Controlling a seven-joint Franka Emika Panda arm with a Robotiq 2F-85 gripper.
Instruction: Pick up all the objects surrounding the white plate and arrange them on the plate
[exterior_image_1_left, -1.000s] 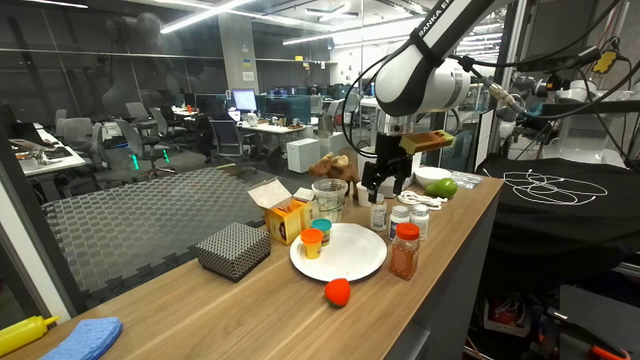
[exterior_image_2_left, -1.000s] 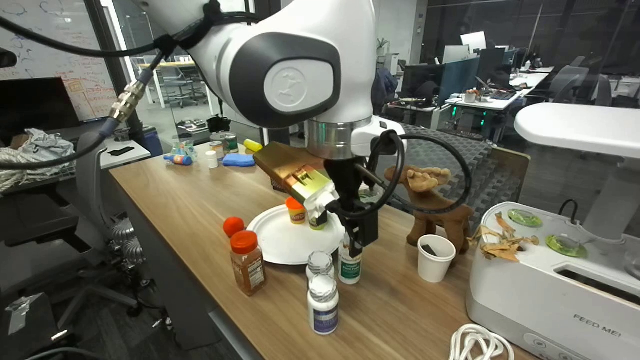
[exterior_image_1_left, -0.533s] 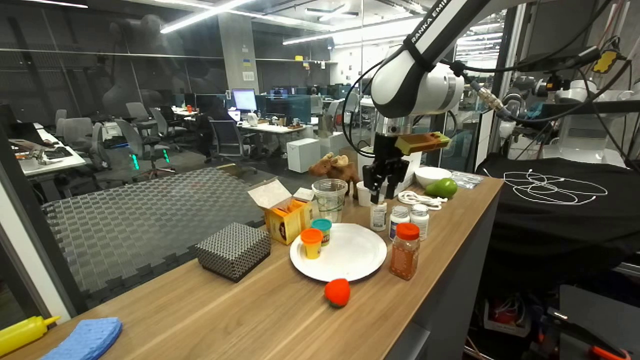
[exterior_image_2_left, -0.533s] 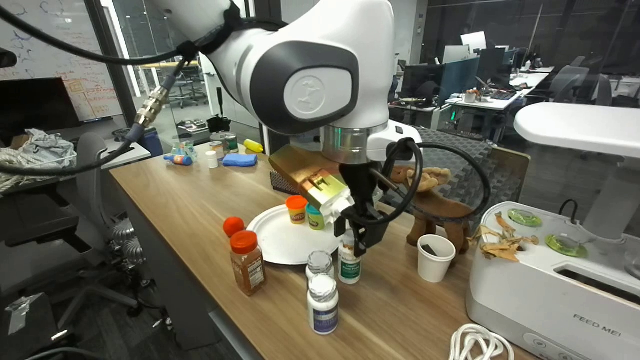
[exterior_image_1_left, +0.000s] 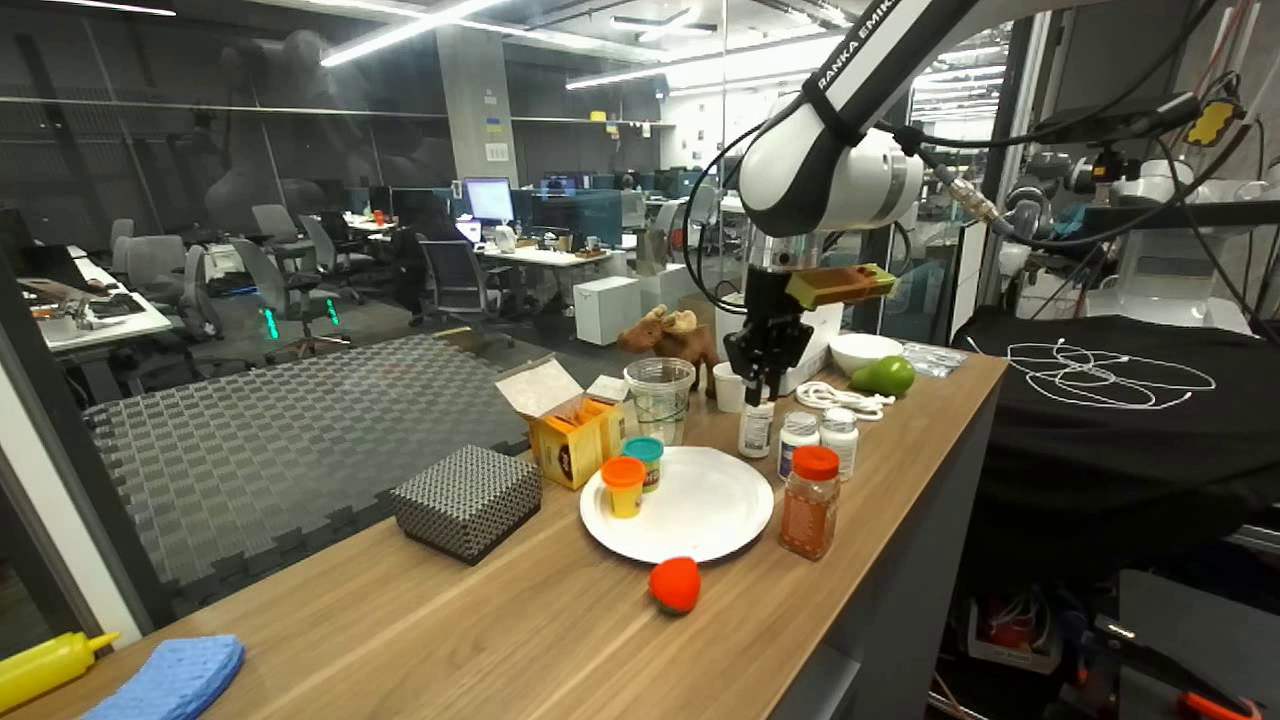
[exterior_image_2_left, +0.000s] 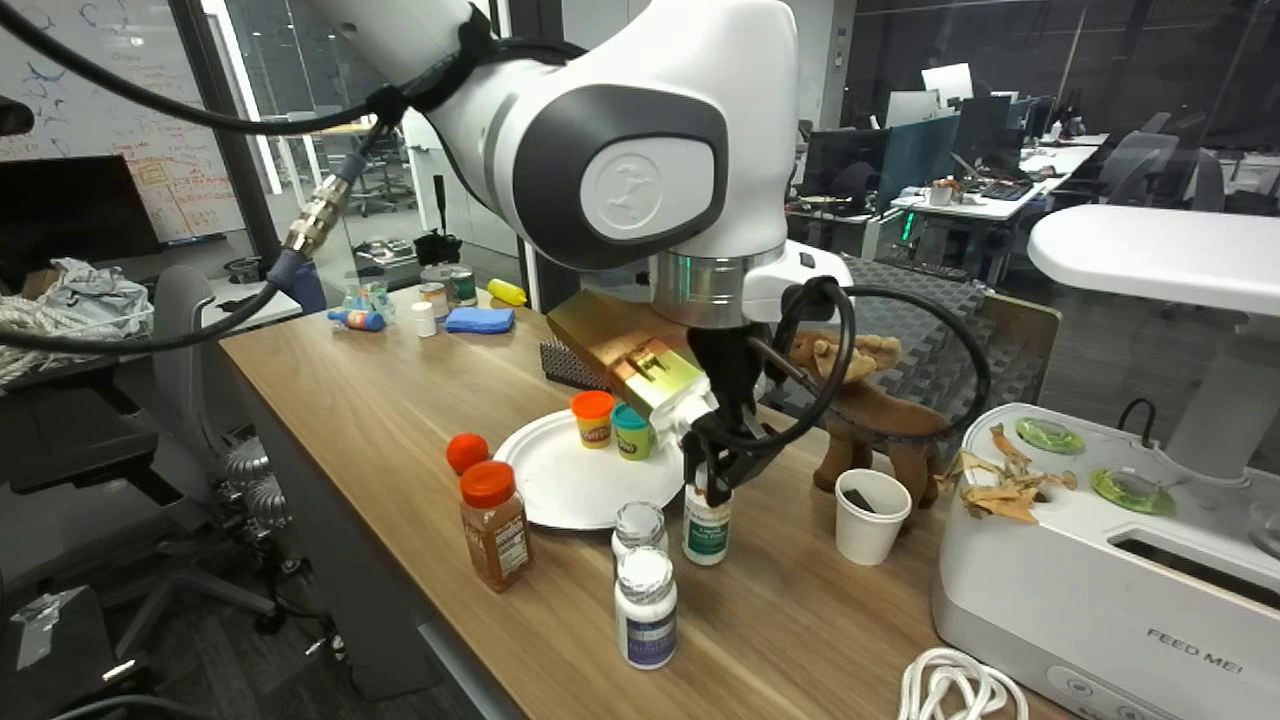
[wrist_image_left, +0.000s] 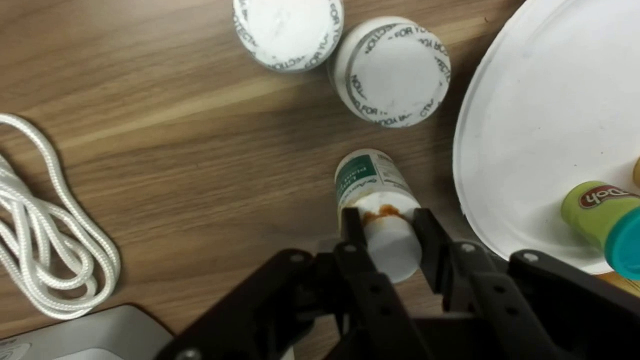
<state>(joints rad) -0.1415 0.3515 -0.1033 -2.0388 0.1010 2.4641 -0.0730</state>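
My gripper (wrist_image_left: 386, 220) has its two fingers (wrist_image_left: 429, 235) closed against the neck and cap of a pale white-capped bottle (exterior_image_2_left: 707, 540) with a green label. This bottle stands on the table just beside the white plate (exterior_image_1_left: 700, 525). On the plate are an orange-lidded tub (exterior_image_2_left: 593, 422) and a teal-lidded green tub (exterior_image_2_left: 632, 437). Two white bottles with sealed tops, a nearer one (exterior_image_2_left: 648, 625) and a farther one (exterior_image_2_left: 638, 527), stand close together off the plate. A red-capped jar of orange powder (exterior_image_1_left: 810, 515) and a small red-orange ball (exterior_image_1_left: 675, 585) sit around the rim, on the wood.
Behind the plate are an opened yellow carton (exterior_image_1_left: 578, 445), a clear plastic cup (exterior_image_1_left: 660, 395) and a grey patterned box (exterior_image_1_left: 468, 505). A paper cup (exterior_image_2_left: 872, 525), a plush moose (exterior_image_2_left: 885, 430), a coiled white cord (wrist_image_left: 55, 235) and a white appliance (exterior_image_2_left: 1100, 610) stand beyond the held bottle.
My gripper has come over to the green-label bottle and its fingers have closed in on the top. The bottle has shifted slightly. Everything else stays put.
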